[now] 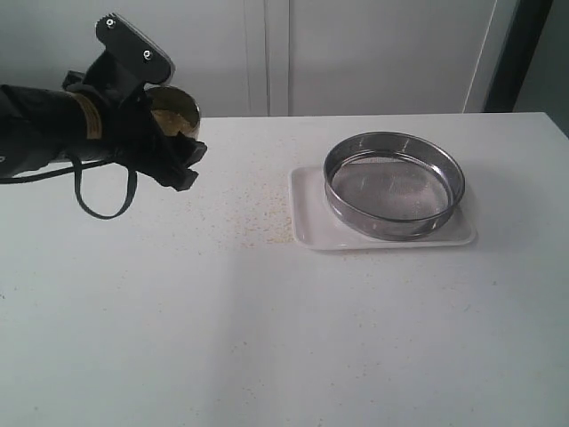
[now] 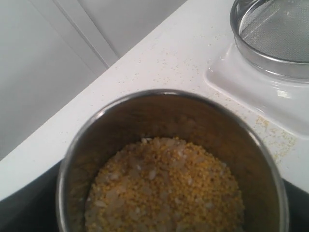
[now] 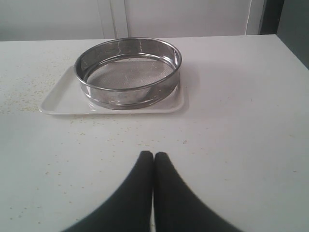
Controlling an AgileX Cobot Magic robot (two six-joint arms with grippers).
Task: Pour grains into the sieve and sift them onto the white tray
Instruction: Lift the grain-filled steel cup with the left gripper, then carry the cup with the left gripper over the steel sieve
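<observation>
My left gripper [image 1: 178,158] is shut on a small steel cup [image 1: 175,108], held above the table's far left. The left wrist view looks down into the cup [image 2: 159,96], about half full of golden-yellow and pale grains [image 2: 166,188]; the dark fingers show at both sides of it. The sieve [image 1: 394,185], a wide steel ring with an empty mesh bottom, rests on the white tray [image 1: 311,227] right of centre, well to the right of the cup. My right gripper [image 3: 153,155] is shut on nothing, well above the table in front of the sieve [image 3: 128,72] and tray [image 3: 63,99].
Spilled grains [image 1: 258,222] speckle the white table between the cup and the tray's left edge. A pale wall with panel seams [image 1: 267,53] runs behind the table's far edge. The right arm is outside the exterior view.
</observation>
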